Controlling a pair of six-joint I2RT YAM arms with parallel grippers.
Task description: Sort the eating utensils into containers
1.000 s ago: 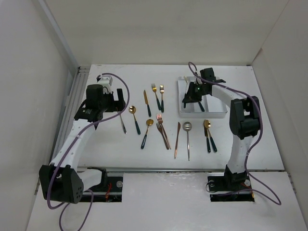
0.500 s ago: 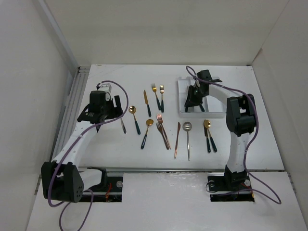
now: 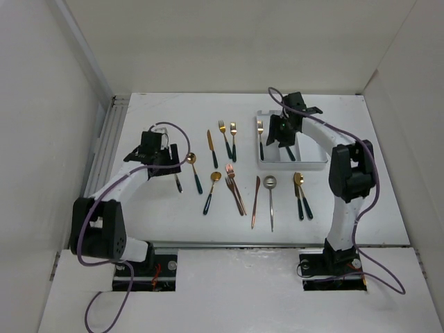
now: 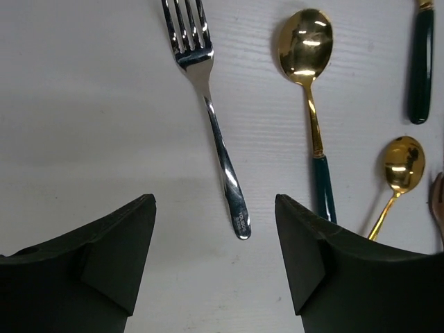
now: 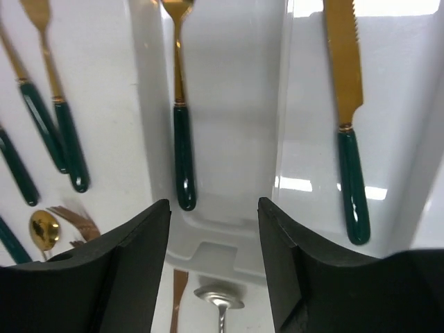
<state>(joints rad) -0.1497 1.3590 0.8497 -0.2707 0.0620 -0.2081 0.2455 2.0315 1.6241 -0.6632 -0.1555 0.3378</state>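
The eating utensils lie in a loose row on the table. A silver fork (image 4: 208, 118) (image 3: 177, 182) lies just ahead of my left gripper (image 4: 215, 263) (image 3: 168, 166), which is open and empty, with the fork's handle end between its fingers. Beside the fork lie gold spoons with green handles (image 4: 309, 83) (image 4: 399, 166). My right gripper (image 5: 214, 263) (image 3: 279, 137) is open and empty above the white tray (image 3: 309, 164) (image 5: 236, 229). In the tray, a gold fork (image 5: 182, 139) (image 3: 260, 135) lies in the left compartment and a gold knife (image 5: 347, 139) in the middle one.
On the table also lie a green-handled knife (image 3: 211, 148), two gold forks (image 3: 229, 140), copper forks (image 3: 234, 187), a copper knife (image 3: 256, 200), a silver spoon (image 3: 270, 198) and two gold spoons (image 3: 300, 194). White walls enclose the table.
My left gripper has come down toward the silver fork. My right gripper has shifted back over the tray, and the gold fork now lies uncovered in the left compartment.
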